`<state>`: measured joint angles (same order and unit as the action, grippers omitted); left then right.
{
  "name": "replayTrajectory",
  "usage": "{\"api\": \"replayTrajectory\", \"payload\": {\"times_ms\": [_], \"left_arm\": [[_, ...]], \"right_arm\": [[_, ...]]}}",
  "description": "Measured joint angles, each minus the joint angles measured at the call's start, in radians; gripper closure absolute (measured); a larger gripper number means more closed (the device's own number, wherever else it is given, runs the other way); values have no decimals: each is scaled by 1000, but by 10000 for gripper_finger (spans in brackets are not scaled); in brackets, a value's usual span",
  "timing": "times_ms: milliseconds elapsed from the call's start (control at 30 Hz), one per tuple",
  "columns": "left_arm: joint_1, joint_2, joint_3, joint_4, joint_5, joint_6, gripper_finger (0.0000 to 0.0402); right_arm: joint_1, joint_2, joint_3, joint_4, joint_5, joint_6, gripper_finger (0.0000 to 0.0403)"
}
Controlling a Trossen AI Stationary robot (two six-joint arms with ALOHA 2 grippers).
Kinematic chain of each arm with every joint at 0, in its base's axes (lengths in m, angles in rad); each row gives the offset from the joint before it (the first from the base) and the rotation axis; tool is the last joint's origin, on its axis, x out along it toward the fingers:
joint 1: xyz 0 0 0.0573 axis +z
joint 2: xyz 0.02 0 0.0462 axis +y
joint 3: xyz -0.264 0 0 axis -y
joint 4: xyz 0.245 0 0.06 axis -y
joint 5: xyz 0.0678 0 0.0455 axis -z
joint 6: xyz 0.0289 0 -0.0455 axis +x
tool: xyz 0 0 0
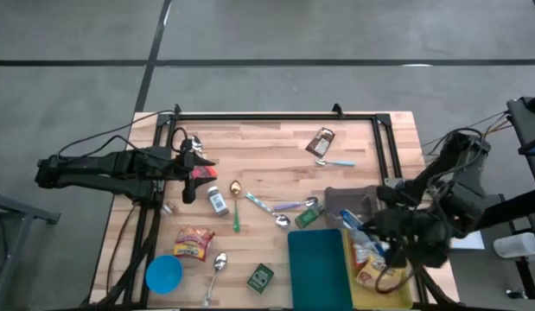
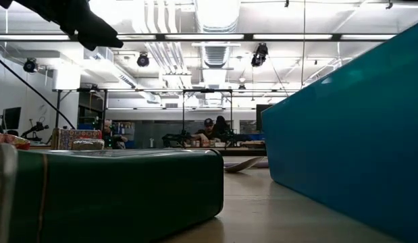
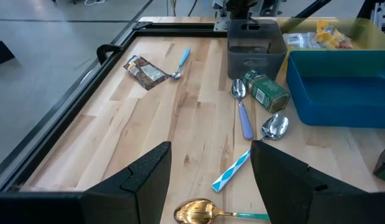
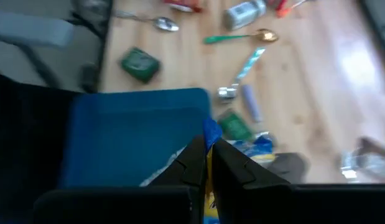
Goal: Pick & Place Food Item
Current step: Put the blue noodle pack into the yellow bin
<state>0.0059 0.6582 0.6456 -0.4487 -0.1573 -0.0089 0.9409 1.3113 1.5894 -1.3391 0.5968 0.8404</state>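
My right gripper (image 1: 364,226) (image 4: 208,163) hangs at the table's right side, above where the teal bin (image 1: 315,259), the grey bin (image 1: 347,200) and the yellow bin (image 1: 384,281) meet. It is shut on a blue-and-yellow food packet (image 1: 352,219). My left gripper (image 1: 198,168) (image 3: 211,168) waits over the table's left part, open, with nothing between its fingers. A red-and-yellow snack bag (image 1: 194,242), a green tin (image 1: 260,276) and a brown packet (image 1: 321,141) lie flat on the wood. My right gripper pinches the packet's thin blue edge (image 4: 211,132) between its two fingertips, which are closed almost together. The fingers slant down from the table's right side. A yellow part of the packet (image 4: 208,202) shows behind the fingers; how it hangs is hidden by the gripper.
Several spoons (image 1: 235,203) and a white bottle (image 1: 217,201) lie mid-table, and a blue bowl (image 1: 163,275) stands near left. The yellow bin holds other packets. A black frame (image 1: 276,117) runs along the far edge and sides. People sit in the room beyond (image 2: 209,128).
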Motion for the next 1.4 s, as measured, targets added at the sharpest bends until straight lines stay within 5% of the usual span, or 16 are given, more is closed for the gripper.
{"api": "replayTrajectory", "payload": {"times_ms": [367,600,1100,1400], "left_arm": [[0,0,1,0,0,0,180],[0,0,1,-3,0,0,180],[0,0,1,-21,0,0,180],[0,0,1,-21,0,0,180]], "right_arm": [[152,52,8,-49,-156,407,390],[202,140,-4,-232,-210,670,390],[202,155,-201,-233,-392,761,390],[202,154,-295,-224,-412,845,390]]}}
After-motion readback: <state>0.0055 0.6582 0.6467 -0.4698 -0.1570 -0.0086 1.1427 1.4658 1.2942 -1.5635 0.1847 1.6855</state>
